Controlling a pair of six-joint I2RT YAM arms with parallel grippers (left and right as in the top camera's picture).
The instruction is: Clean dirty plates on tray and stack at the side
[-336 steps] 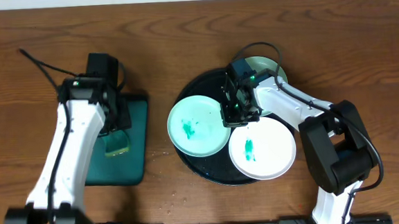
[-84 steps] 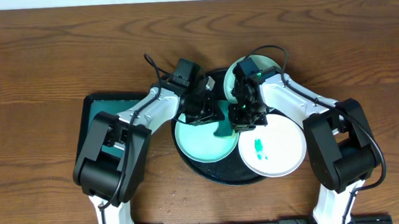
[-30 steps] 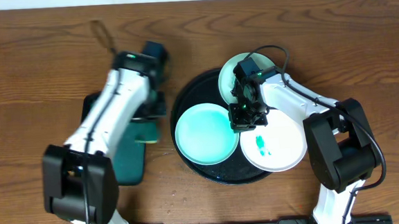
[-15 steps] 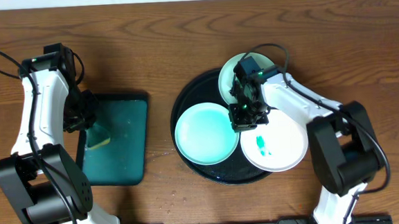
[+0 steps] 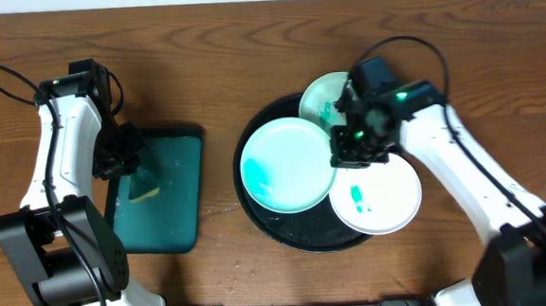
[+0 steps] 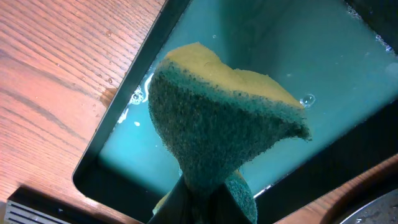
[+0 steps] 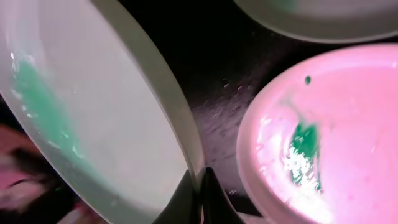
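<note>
Over the tray [image 5: 297, 233], right hand [image 5: 341, 156] holds mint plate [image 5: 283, 167] tilted, face up.

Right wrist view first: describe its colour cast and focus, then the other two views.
Right wrist: pink cast on the white plate, mint plate soft up close, glints on the smear. Left wrist: sponge sharp, wet small tray glinting. Overhead: even light, sharp.
</note>
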